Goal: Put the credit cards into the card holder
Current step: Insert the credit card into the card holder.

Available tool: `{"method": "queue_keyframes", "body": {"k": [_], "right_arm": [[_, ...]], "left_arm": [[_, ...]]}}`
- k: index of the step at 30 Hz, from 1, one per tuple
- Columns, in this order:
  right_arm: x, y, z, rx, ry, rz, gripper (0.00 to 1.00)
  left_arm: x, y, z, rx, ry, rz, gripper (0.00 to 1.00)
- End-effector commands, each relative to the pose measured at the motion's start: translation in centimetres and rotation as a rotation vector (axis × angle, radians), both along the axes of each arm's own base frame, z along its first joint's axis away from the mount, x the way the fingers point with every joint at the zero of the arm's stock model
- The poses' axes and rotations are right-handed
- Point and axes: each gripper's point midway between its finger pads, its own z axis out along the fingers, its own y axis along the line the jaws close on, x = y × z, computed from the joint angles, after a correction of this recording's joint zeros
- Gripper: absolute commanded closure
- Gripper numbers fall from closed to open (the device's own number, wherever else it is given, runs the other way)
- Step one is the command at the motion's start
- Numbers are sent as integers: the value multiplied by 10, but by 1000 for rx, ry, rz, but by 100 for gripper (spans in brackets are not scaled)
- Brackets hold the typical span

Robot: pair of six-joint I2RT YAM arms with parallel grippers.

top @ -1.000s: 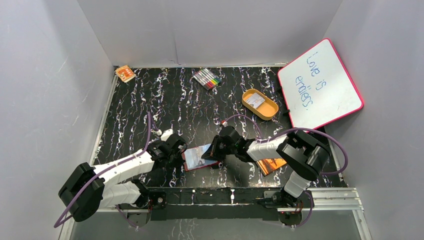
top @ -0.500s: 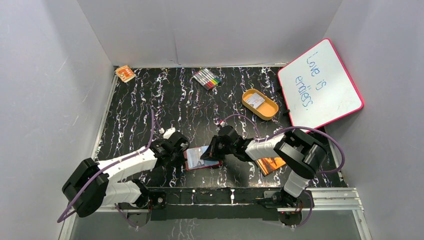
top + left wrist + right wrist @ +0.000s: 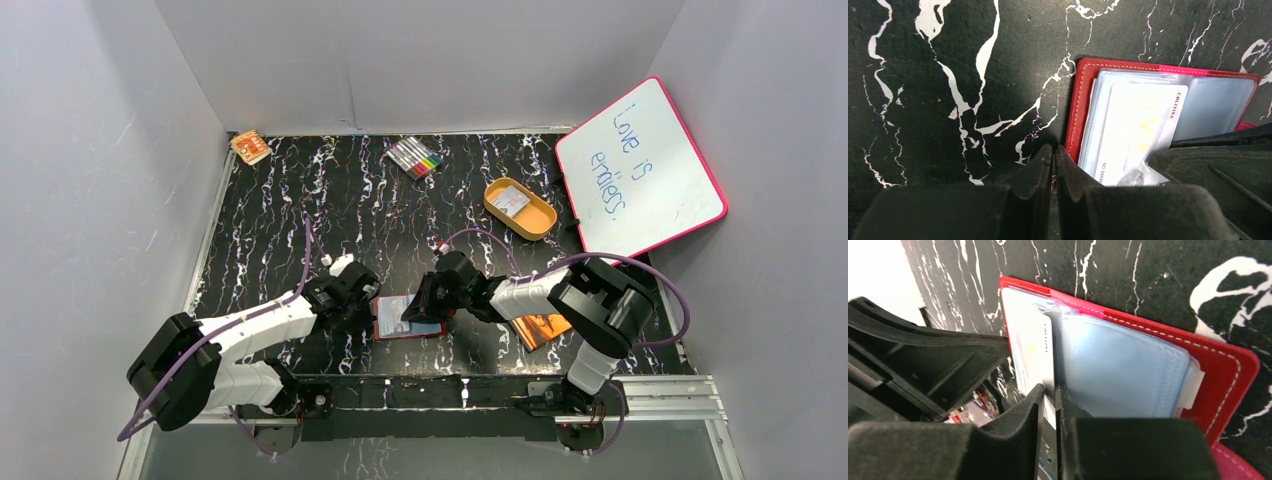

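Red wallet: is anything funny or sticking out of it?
Yes. A whitish plastic card is only partway into a clear pocket of the open dark-red folding wallet; its loose end pokes out between the fingers of the right gripper.

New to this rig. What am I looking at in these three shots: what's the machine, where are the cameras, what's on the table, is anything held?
Two robot arms are bolted at the near edge of a black marbled table. The wide shot comes from a camera above and behind them; each close-up looks out from one wrist past its own fingers. Between the arms lies an open red card holder with clear pockets. The left hand is closed, tips at the holder's edge. The right hand has a pale credit card between its fingers, its far end at the pockets; whether it grips, I cannot tell. Also there: an orange booklet, an orange tray, markers, a whiteboard.
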Motion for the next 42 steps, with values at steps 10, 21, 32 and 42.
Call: {"method": "queue_keyframes", "body": {"k": [10, 21, 32, 42], "right_arm": [[-3, 2, 12, 1, -34, 32, 60], [-4, 13, 16, 17, -41, 93, 60], [0, -3, 22, -99, -68, 74, 56], [17, -34, 76, -198, -227, 44, 37]], "left_arm": [[-24, 16, -22, 62, 94, -19, 95], [-20, 7, -21, 29, 90, -43, 95], [-17, 21, -15, 85, 60, -6, 94], [-4, 22, 27, 59, -38, 10, 64]]}}
